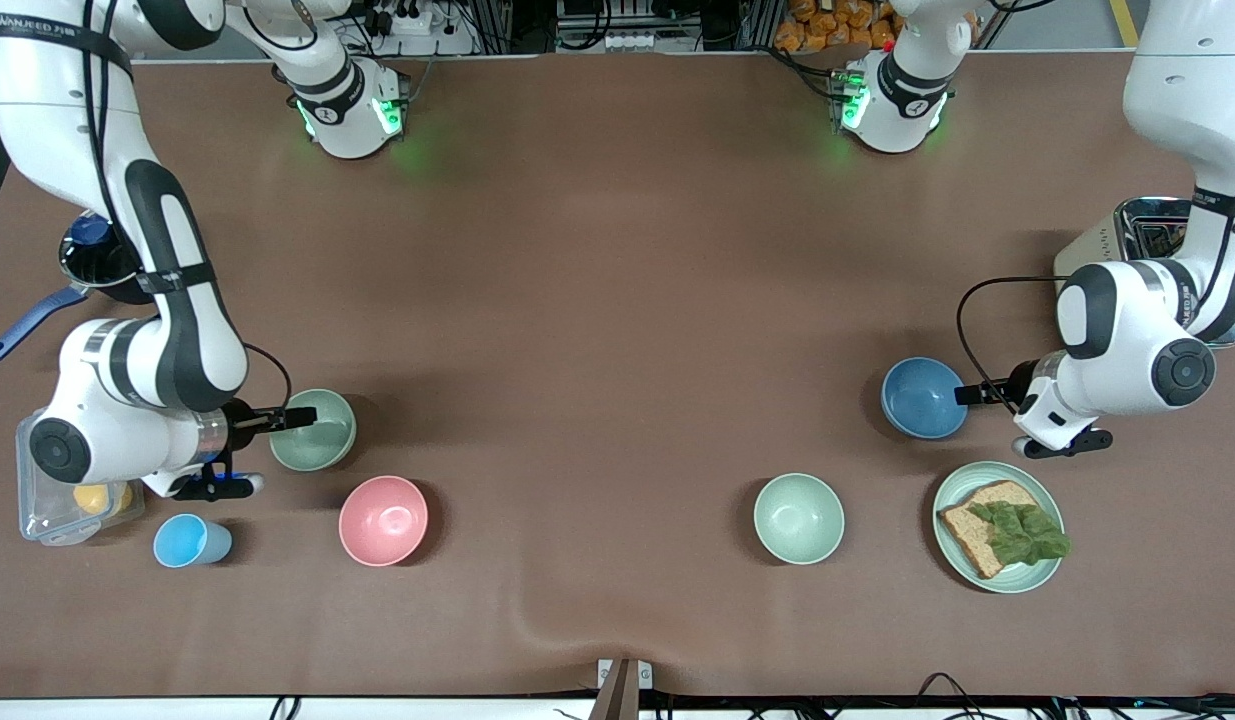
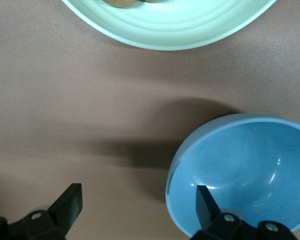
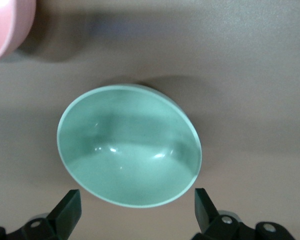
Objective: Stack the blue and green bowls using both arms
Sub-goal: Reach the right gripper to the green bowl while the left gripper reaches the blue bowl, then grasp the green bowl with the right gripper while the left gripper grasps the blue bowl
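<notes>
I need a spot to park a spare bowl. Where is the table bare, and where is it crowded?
Bare: the wide middle between the pink bowl and the pale green bowl, up to the arm bases. Crowded: both ends, the open right gripper at the green bowl, the open left gripper at the blue bowl.

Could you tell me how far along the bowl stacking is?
Nothing is stacked: the blue bowl and green bowl sit at separate ends of the table. In hand: the left gripper straddles the blue rim, and the right gripper is at the green bowl, both open. Grasping, lifting and nesting remain.
</notes>
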`<state>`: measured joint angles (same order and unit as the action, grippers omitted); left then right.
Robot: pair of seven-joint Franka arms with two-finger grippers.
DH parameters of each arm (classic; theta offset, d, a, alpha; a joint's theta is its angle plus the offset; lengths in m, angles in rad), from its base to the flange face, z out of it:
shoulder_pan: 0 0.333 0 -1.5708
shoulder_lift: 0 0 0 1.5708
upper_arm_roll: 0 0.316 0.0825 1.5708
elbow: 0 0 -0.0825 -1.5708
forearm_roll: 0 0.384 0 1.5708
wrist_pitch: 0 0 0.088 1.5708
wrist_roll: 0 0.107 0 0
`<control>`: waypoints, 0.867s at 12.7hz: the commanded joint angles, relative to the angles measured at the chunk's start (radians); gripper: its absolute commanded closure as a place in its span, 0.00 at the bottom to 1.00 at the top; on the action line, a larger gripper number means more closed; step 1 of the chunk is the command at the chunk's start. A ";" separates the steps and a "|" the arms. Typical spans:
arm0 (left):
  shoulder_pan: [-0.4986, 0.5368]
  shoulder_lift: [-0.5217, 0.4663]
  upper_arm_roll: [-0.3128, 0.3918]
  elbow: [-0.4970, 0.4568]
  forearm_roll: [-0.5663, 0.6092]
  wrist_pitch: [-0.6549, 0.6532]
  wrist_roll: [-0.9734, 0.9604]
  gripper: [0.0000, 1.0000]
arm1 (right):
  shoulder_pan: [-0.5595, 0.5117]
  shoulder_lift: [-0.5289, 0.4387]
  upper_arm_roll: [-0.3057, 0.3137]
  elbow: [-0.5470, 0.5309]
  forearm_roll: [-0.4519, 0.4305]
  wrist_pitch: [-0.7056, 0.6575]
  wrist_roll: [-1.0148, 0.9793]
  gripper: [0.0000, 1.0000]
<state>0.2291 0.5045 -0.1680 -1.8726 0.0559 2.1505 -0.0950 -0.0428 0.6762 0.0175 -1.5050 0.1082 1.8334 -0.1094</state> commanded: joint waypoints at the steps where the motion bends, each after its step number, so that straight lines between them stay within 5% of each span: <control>1: -0.010 0.015 -0.004 0.012 0.002 0.003 0.009 0.04 | -0.006 0.028 -0.002 0.008 0.005 0.026 -0.026 0.00; 8: -0.011 0.031 -0.005 0.015 0.002 0.003 0.009 0.34 | -0.026 0.098 -0.001 0.006 0.014 0.067 -0.046 0.00; 9: -0.011 0.032 -0.005 0.017 0.002 0.003 0.009 0.39 | -0.029 0.100 -0.001 0.006 0.016 0.082 -0.044 0.43; 10: -0.013 0.032 -0.005 0.017 0.002 0.003 0.009 0.47 | -0.037 0.100 -0.001 0.005 0.031 0.087 -0.041 0.99; 11: -0.013 0.032 -0.007 0.017 0.002 0.003 0.009 0.55 | -0.046 0.102 -0.001 0.005 0.075 0.087 -0.044 1.00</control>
<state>0.2186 0.5287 -0.1712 -1.8705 0.0559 2.1518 -0.0950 -0.0635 0.7735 0.0091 -1.5071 0.1283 1.9173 -0.1384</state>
